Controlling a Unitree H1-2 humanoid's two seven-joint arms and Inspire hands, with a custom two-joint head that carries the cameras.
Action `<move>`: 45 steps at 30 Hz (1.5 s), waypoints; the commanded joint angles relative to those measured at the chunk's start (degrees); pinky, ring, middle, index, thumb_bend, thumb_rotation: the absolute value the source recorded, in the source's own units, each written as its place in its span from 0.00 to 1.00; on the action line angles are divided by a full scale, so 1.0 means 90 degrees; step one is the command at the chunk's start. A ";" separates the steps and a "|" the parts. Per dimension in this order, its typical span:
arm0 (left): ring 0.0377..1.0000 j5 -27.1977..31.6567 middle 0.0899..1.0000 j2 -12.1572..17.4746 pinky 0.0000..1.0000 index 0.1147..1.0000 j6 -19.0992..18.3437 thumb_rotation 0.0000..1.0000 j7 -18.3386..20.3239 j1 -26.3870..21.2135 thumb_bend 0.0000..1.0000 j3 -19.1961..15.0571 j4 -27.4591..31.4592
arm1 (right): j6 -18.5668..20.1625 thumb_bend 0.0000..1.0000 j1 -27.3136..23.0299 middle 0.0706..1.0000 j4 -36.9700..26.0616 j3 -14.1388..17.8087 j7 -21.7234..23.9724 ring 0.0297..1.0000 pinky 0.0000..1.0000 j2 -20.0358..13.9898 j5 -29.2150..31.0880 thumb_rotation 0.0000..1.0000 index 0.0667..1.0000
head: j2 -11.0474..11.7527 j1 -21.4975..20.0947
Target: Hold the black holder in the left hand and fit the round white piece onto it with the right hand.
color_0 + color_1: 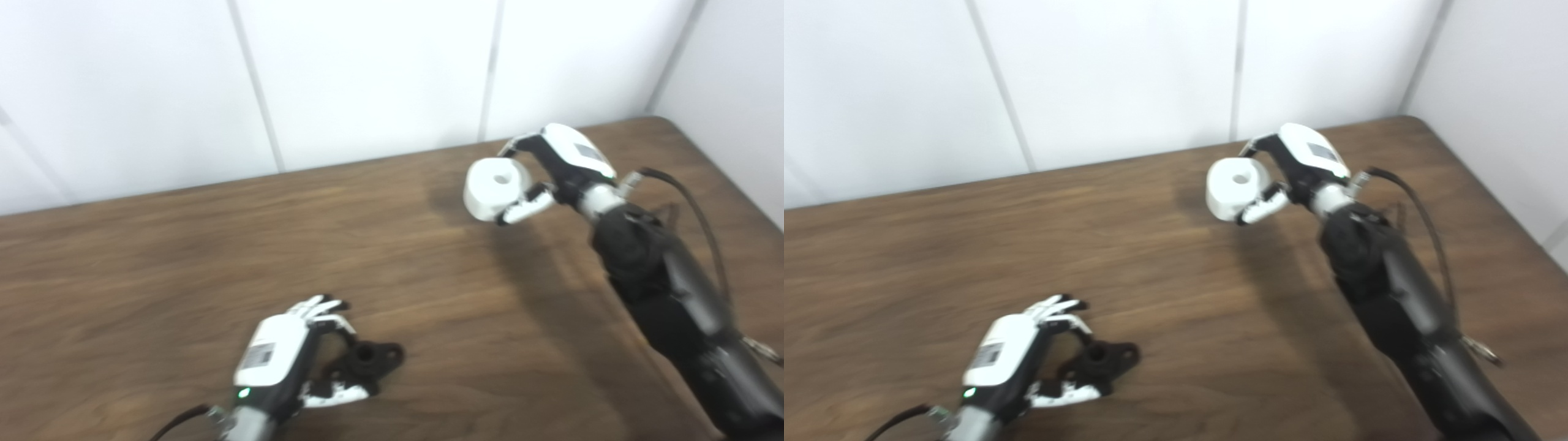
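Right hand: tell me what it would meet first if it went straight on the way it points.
The right hand, shut on the round white piece, points left and away; likely only bare table, then the wall, though depth is unclear.

Both views are softly blurred. The left hand (288, 355) covers the near side of the black holder (367, 361), so its grip there is unclear. The right hand (560, 171) hides the white piece's (493, 187) far side. The bottom edge cuts off both forearms.
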State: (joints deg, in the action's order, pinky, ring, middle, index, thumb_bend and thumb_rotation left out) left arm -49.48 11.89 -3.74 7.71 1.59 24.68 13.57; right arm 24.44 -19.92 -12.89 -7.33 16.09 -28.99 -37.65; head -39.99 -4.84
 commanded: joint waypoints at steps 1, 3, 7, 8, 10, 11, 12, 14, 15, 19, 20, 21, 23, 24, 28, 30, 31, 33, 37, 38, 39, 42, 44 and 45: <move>0.90 -0.0085 0.81 -0.0004 0.89 0.42 -0.0208 0.06 0.0428 0.0153 0.52 0.0186 -0.0202 | -0.0043 0.52 -0.0046 0.76 -0.0533 0.0035 0.0115 0.89 1.00 -0.0134 0.0032 0.14 0.45 | -0.0027 0.0048; 0.90 -0.0142 0.81 -0.0031 0.89 0.42 -0.0210 0.06 0.0404 0.0130 0.52 0.0228 -0.0230 | 0.0031 0.52 0.0086 0.76 -0.0870 0.0009 0.0304 0.90 1.00 -0.0063 0.0061 0.14 0.45 | -0.0076 0.0130; 0.90 -0.0252 0.82 -0.0048 0.89 0.42 -0.0233 0.06 0.0414 0.0085 0.52 0.0299 -0.0237 | 0.0194 0.52 0.0324 0.77 -0.1493 -0.0114 0.0669 0.89 1.00 0.0067 -0.0025 0.14 0.45 | -0.0159 0.0192; 0.90 -0.0268 0.82 -0.0057 0.89 0.42 -0.0239 0.06 0.0404 0.0076 0.51 0.0308 -0.0239 | 0.0231 0.53 0.0371 0.77 -0.1624 -0.0137 0.0760 0.89 1.00 0.0113 -0.0058 0.14 0.45 | -0.0180 0.0204; 0.90 -0.0284 0.81 -0.0075 0.89 0.42 -0.0250 0.06 0.0374 0.0060 0.52 0.0321 -0.0239 | 0.0266 0.53 0.0448 0.77 -0.1871 -0.0154 0.0999 0.89 1.00 0.0219 -0.0183 0.14 0.45 | -0.0236 0.0232; 0.90 -0.0291 0.81 -0.0088 0.89 0.42 -0.0278 0.06 0.0388 0.0055 0.52 0.0322 -0.0226 | 0.0268 0.53 0.0480 0.77 -0.1987 -0.0173 0.1122 0.90 1.00 0.0258 -0.0256 0.14 0.45 | -0.0257 0.0235; 0.90 -0.0299 0.81 -0.0101 0.89 0.42 -0.0323 0.06 0.0424 0.0051 0.52 0.0321 -0.0202 | 0.0266 0.53 0.0508 0.77 -0.2103 -0.0210 0.1239 0.90 1.00 0.0279 -0.0324 0.14 0.45 | -0.0282 0.0242; 0.90 -0.0295 0.81 -0.0123 0.90 0.42 -0.0381 0.06 0.0466 0.0045 0.52 0.0316 -0.0161 | 0.0257 0.53 0.0565 0.77 -0.2292 -0.0259 0.1389 0.90 1.00 0.0328 -0.0385 0.14 0.45 | -0.0312 0.0234; 0.90 -0.0284 0.81 -0.0130 0.90 0.42 -0.0394 0.06 0.0473 0.0042 0.52 0.0314 -0.0141 | 0.0251 0.53 0.0600 0.77 -0.2376 -0.0263 0.1441 0.90 1.00 0.0355 -0.0371 0.14 0.45 | -0.0351 0.0213; 0.90 -0.0321 0.81 -0.0121 0.91 0.42 -0.0432 0.06 0.0565 0.0011 0.52 0.0328 -0.0049 | 0.0262 0.53 0.0718 0.77 -0.2645 -0.0229 0.1680 0.90 1.00 0.0494 -0.0375 0.14 0.44 | -0.0488 0.0199; 0.90 -0.0334 0.81 -0.0114 0.90 0.42 -0.0422 0.06 0.0578 0.0001 0.52 0.0330 -0.0039 | 0.0261 0.53 0.0753 0.77 -0.2711 -0.0241 0.1724 0.90 1.00 0.0532 -0.0396 0.14 0.44 | -0.0488 0.0199; 0.90 -0.0343 0.81 -0.0113 0.90 0.42 -0.0418 0.06 0.0587 -0.0010 0.52 0.0328 -0.0034 | 0.0257 0.53 0.0783 0.77 -0.2768 -0.0253 0.1762 0.90 1.00 0.0564 -0.0408 0.14 0.44 | -0.0520 0.0204; 0.90 -0.0341 0.81 -0.0123 0.90 0.42 -0.0419 0.06 0.0590 -0.0024 0.52 0.0316 -0.0022 | 0.0259 0.53 0.0822 0.77 -0.2858 -0.0249 0.1850 0.91 1.00 0.0628 -0.0446 0.14 0.44 | -0.0584 0.0225; 0.90 -0.0303 0.81 -0.0137 0.89 0.42 -0.0428 0.06 0.0595 -0.0027 0.52 0.0300 -0.0017 | 0.0261 0.53 0.0838 0.77 -0.2900 -0.0252 0.1896 0.91 1.00 0.0665 -0.0469 0.14 0.44 | -0.0621 0.0237; 0.90 -0.0310 0.81 -0.0158 0.90 0.42 -0.0493 0.06 0.0669 -0.0051 0.52 0.0287 0.0010 | 0.0252 0.53 0.0882 0.78 -0.3044 -0.0269 0.2031 0.91 1.00 0.0825 -0.0497 0.14 0.44 | -0.0701 0.0189; 0.90 -0.0352 0.81 -0.0149 0.90 0.42 -0.0521 0.06 0.0711 -0.0065 0.52 0.0296 0.0024 | 0.0219 0.53 0.0888 0.78 -0.3118 -0.0329 0.2074 0.91 1.00 0.0882 -0.0548 0.14 0.44 | -0.0701 0.0189; 0.90 -0.0361 0.81 -0.0145 0.90 0.42 -0.0525 0.06 0.0725 -0.0076 0.52 0.0296 0.0030 | 0.0213 0.53 0.0878 0.77 -0.3159 -0.0352 0.2117 0.91 1.00 0.0905 -0.0581 0.14 0.44 | -0.0787 0.0162; 0.89 -0.0368 0.81 -0.0138 0.89 0.42 -0.0510 0.06 0.0726 -0.0096 0.52 0.0289 0.0025 | 0.0228 0.53 0.0864 0.77 -0.3261 -0.0397 0.2246 0.91 1.00 0.0972 -0.0649 0.14 0.44 | -0.0801 0.0157; 0.90 -0.0374 0.81 -0.0165 0.90 0.42 -0.0562 0.06 0.0797 -0.0112 0.52 0.0277 0.0059 | 0.0220 0.53 0.0835 0.77 -0.3377 -0.0516 0.2444 0.91 1.00 0.1048 -0.0872 0.15 0.44 | -0.0849 0.0171; 0.89 -0.0376 0.81 -0.0168 0.90 0.42 -0.0568 0.06 0.0814 -0.0117 0.52 0.0280 0.0068 | 0.0217 0.53 0.0833 0.77 -0.3388 -0.0536 0.2482 0.91 1.00 0.1075 -0.0907 0.15 0.44 | -0.0856 0.0177; 0.89 -0.0379 0.81 -0.0172 0.90 0.42 -0.0574 0.06 0.0825 -0.0121 0.52 0.0282 0.0074 | 0.0222 0.53 0.0833 0.77 -0.3400 -0.0547 0.2518 0.91 1.00 0.1105 -0.0935 0.15 0.44 | -0.0873 0.0184; 0.88 -0.0394 0.81 -0.0192 0.89 0.42 -0.0618 0.06 0.0868 -0.0129 0.51 0.0290 0.0100 | 0.0228 0.53 0.0853 0.77 -0.3438 -0.0568 0.2626 0.91 1.00 0.1211 -0.0995 0.15 0.44 | -0.0906 0.0194; 0.88 -0.0403 0.81 -0.0204 0.89 0.42 -0.0652 0.06 0.0880 -0.0132 0.52 0.0299 0.0113 | 0.0203 0.53 0.0868 0.77 -0.3429 -0.0598 0.2661 0.92 1.00 0.1272 -0.1016 0.14 0.44 | -0.0905 0.0208; 0.88 -0.0410 0.81 -0.0212 0.89 0.42 -0.0665 0.06 0.0880 -0.0133 0.52 0.0305 0.0118 | 0.0172 0.53 0.0886 0.77 -0.3401 -0.0629 0.2652 0.92 1.00 0.1310 -0.1010 0.14 0.44 | -0.0926 0.0232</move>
State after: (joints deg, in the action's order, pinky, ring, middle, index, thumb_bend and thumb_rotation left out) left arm -52.80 9.78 -8.25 12.10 -0.45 26.60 14.91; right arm 26.71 -10.79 -41.68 -12.97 40.62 -17.77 -46.49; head -48.25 -2.73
